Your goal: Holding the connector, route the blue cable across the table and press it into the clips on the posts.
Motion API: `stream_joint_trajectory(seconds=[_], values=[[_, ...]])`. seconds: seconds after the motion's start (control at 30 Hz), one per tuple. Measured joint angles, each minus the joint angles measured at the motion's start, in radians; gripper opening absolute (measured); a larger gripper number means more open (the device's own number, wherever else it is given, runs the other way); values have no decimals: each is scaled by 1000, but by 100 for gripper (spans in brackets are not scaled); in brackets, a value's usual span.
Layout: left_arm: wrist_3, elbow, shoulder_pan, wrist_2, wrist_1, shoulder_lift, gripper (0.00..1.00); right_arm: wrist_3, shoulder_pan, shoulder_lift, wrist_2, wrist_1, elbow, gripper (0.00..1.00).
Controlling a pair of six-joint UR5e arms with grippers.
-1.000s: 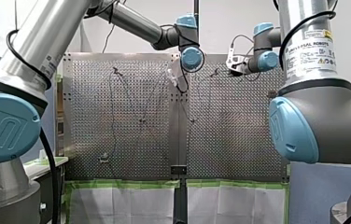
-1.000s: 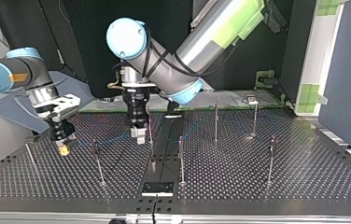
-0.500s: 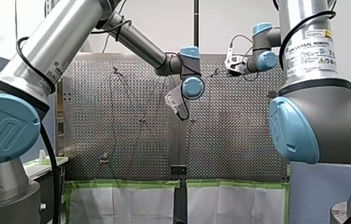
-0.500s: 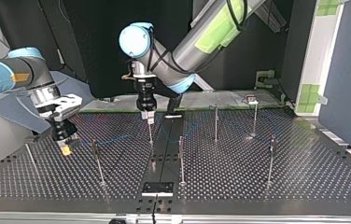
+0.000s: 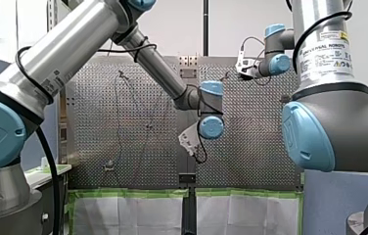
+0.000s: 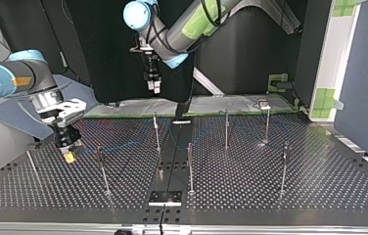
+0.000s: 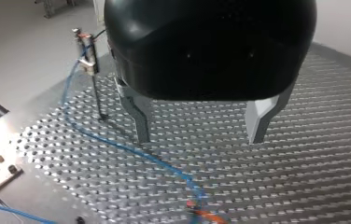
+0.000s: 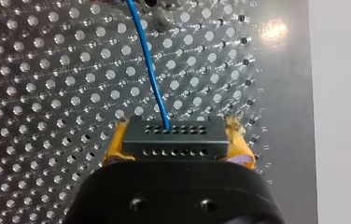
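Routing step, I judge. At top view's left your right gripper (image 6: pixel 68 154) clamps connector (image 8: pixel 173 140); blue cable (image 8: pixel 148 65) trails. Upper middle, your left gripper (image 7: pixel 199 136) hangs high, jaws wide, empty. Next likely: lower it, seat cable on a post (image 6: pixel 156 132).

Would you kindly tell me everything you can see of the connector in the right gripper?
The connector is a black, plastic-looking rectangular block with two rows of small holes on its face. The yellow pads of my right gripper clamp its two ends. The blue cable leaves its far row of holes, running over the perforated table.
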Motion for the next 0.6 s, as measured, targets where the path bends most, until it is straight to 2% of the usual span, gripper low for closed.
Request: stream_joint_trajectory(seconds=[0.13,0.23,0.37,0.6], values=[[-15,-39,-36,-34,39,-9,98,0,0,1,0,0,0,0],[-15,-68,-42,-32,69,-11,98,0,0,1,0,0,0,0],[5,-102,-23,-8,102,-11,98,0,-1,1,0,0,0,0],[66,-167,40,55,168,-11,98,1,-5,2,0,0,0,0]])
